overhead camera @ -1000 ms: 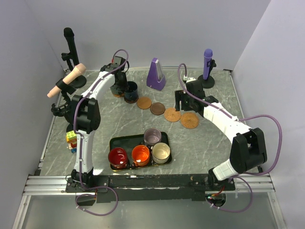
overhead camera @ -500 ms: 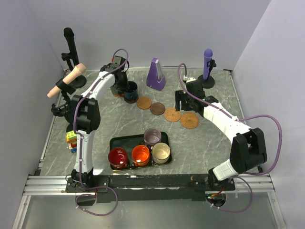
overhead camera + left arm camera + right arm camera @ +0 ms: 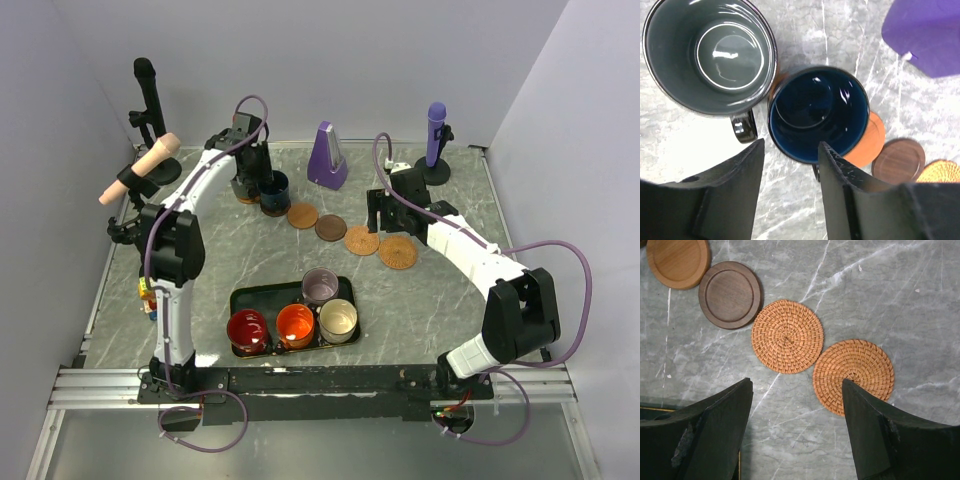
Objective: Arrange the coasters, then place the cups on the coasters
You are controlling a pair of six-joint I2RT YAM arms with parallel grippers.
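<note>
Left gripper (image 3: 789, 150) has its jaws partly apart, nothing pinched, over the near rim of the navy cup (image 3: 817, 115). That cup sits on an orange-brown coaster (image 3: 871, 142), just beside the green-grey cup (image 3: 710, 55). Right gripper (image 3: 796, 384) is wide and empty above two woven coasters (image 3: 787, 336). The dark wood coaster (image 3: 730, 294) and light wood coaster (image 3: 677, 262) continue the row, bare. The lilac cup (image 3: 320, 285), red cup (image 3: 247, 328), orange cup (image 3: 295, 323) and cream cup (image 3: 338, 320) stand in the black tray (image 3: 240, 296).

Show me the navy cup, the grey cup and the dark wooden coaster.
navy cup (image 3: 817, 112), left wrist view, inside floor.
grey cup (image 3: 710, 52), left wrist view, inside floor.
dark wooden coaster (image 3: 730, 294), right wrist view, centre of top face.
</note>
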